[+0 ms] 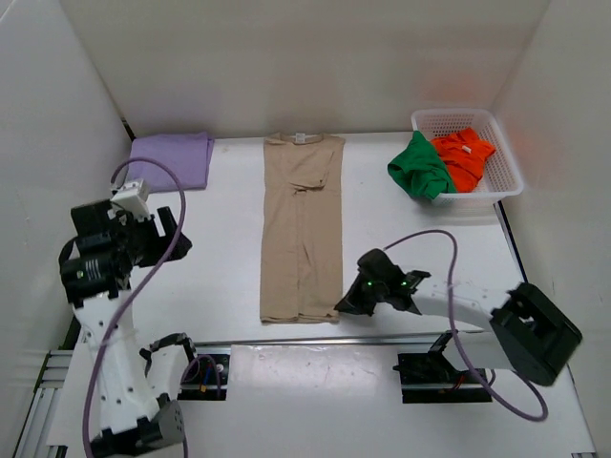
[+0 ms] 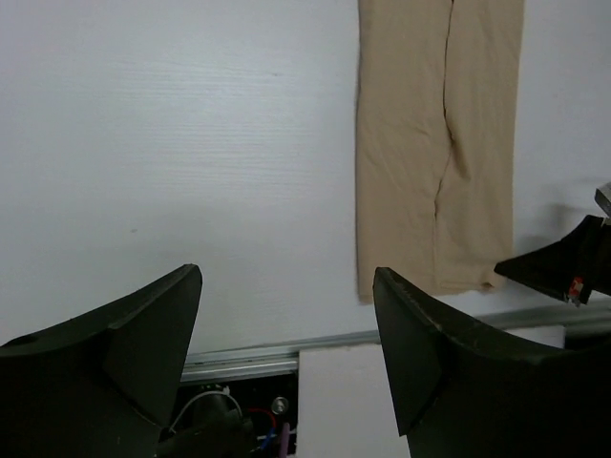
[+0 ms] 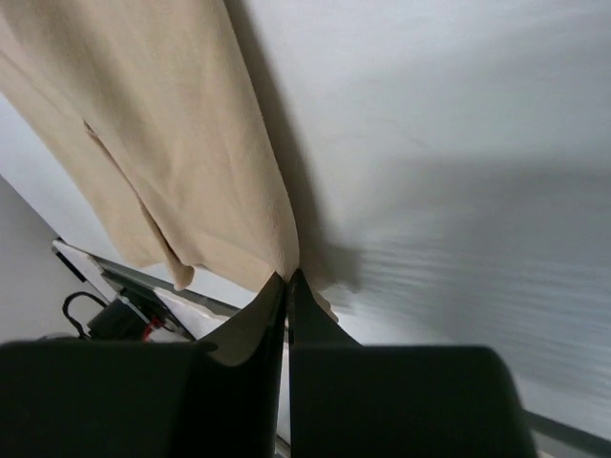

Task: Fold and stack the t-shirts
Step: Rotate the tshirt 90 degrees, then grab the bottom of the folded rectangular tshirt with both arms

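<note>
1. Four shirts: one tan shirt (image 1: 303,229), one purple shirt (image 1: 172,159), one green shirt (image 1: 420,167), one orange shirt (image 1: 463,157).
2. The tan shirt lies in a long strip mid-worktop (image 1: 229,277); the purple shirt lies folded at the far left.
3. The green shirt and orange shirt are bunched in the one basket (image 1: 477,197), far right.
4. The right hand (image 3: 288,277) is pressed together, pinching the tan shirt's near right corner.
5. The left hand (image 2: 286,272) is spread, empty, over bare worktop left of the tan shirt.

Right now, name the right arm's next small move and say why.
Probably open and let go: the right tool is shut on the near right hem corner of the tan t-shirt, which lies flat as a long strip. The left tool stands open, away from the cloth.
</note>
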